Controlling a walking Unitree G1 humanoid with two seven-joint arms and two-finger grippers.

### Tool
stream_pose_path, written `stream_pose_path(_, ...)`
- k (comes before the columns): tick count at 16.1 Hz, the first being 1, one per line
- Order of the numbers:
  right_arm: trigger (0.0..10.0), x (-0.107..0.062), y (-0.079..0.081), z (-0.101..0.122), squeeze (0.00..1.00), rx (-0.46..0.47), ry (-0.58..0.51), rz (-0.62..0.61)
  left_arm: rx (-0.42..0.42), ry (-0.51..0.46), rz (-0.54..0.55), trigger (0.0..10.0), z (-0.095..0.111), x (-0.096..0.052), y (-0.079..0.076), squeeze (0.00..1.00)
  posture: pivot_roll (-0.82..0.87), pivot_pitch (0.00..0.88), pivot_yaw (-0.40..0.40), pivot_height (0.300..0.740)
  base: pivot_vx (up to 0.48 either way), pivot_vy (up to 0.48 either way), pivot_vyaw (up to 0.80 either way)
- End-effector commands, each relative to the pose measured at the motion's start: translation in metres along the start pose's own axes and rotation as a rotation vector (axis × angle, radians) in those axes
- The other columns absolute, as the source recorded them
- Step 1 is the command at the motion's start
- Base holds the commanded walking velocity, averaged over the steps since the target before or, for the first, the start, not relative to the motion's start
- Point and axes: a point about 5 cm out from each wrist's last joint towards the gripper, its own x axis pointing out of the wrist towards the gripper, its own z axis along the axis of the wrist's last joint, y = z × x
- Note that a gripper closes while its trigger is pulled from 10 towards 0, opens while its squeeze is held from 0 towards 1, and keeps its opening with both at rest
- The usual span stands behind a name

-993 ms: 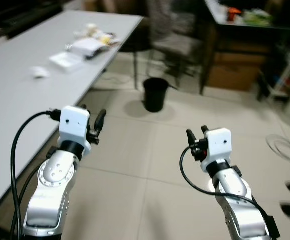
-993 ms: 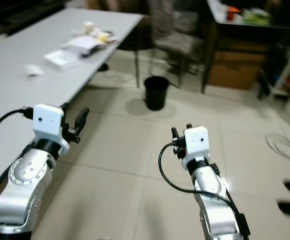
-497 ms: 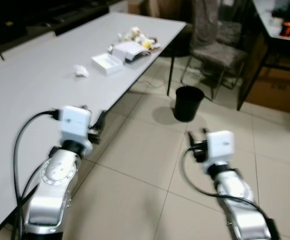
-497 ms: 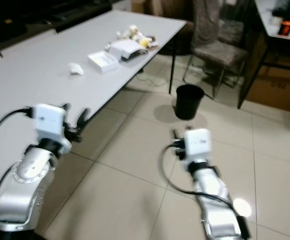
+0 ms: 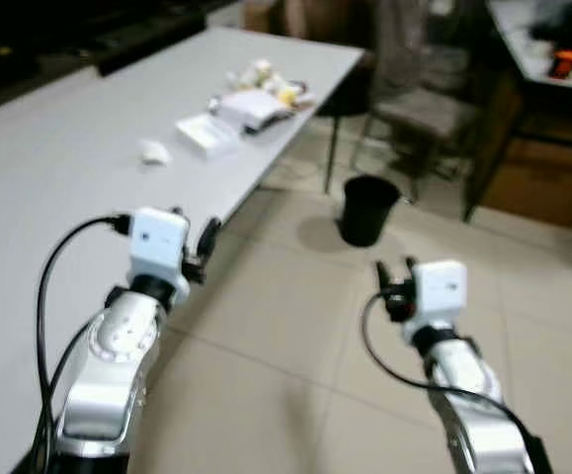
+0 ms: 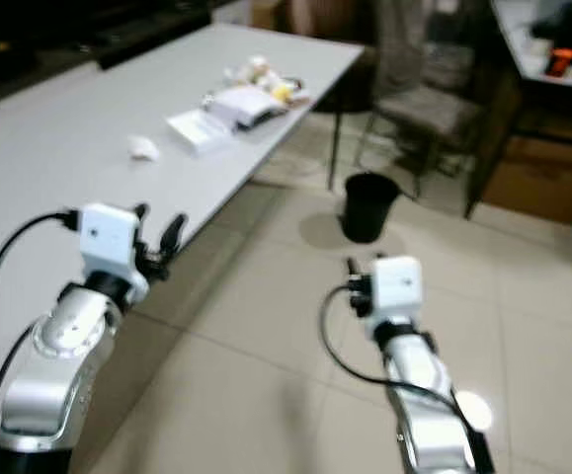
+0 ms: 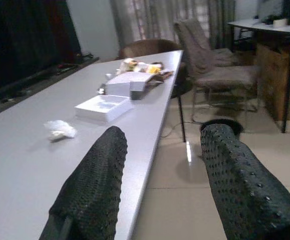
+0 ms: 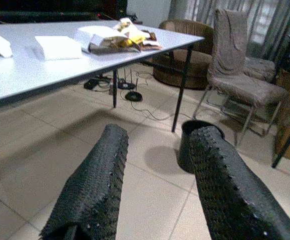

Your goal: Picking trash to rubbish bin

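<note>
Both pincers were raised in front of the robot and held nothing. The left pincer (image 7: 157,185) had its two black fingers spread apart, and it was just beside the long edge of the grey surface (image 5: 58,188). The right pincer (image 8: 155,190) was also open, with a clear gap between the fingers, and it hung over the tiled floor (image 5: 266,326).

On the surface, the nearest thing was a crumpled white paper ball (image 5: 153,152), which lay alone. A little farther was a flat white box (image 5: 206,133). Behind it lay an open white box (image 5: 249,107), and just beside this was a small heap of trash (image 5: 271,81) with yellow and white pieces, near the far corner of the surface.

The black rubbish bin (image 5: 367,209) stood upright on the floor, well apart from both pincers, just to the right of the leg of the surface. Behind the bin stood a chair (image 5: 419,104) covered with grey cloth, and to the right of it a cardboard box (image 5: 547,183) under a dark desk (image 5: 542,54).
</note>
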Motion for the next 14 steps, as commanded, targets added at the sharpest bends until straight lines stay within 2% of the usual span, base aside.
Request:
stream_pose_path(1, 10.0, 0.0022, 0.0061, 0.0044, 0.00, 0.025, -0.019, 0.018, 0.016, -0.009, 0.015, 10.0, 0.0026, 0.0015, 0.0076, 0.00, 0.00, 0.000, 0.002, 0.740, 0.458, 0.000, -0.76)
stream_pose_path(4, 10.0, 0.0020, 0.0029, 0.0045, 0.00, 0.027, -0.017, 0.000, 0.015, -0.010, 0.007, 10.0, 0.0031, 0.0018, 0.0059, 0.00, 0.00, 0.000, 0.007, 0.740, 0.459, 0.000, -0.74)
stream_pose_path(10, 10.0, 0.0010, 0.0029, 0.0035, 0.00, 0.016, -0.014, 0.006, 0.016, -0.001, 0.025, 10.0, 0.0004, 0.0014, 0.0077, 0.00, -0.01, 0.000, -0.002, 0.740, 0.460, 0.000, 0.00)
stream_pose_path(14, 10.0, 0.0026, 0.0019, 0.0020, 0.00, -0.027, 0.005, 0.036, 0.011, 0.007, 0.041, 10.0, -0.0014, 0.0025, 0.0086, 0.00, 0.00, 0.000, -0.010, 0.740, 0.456, 0.000, 0.00)
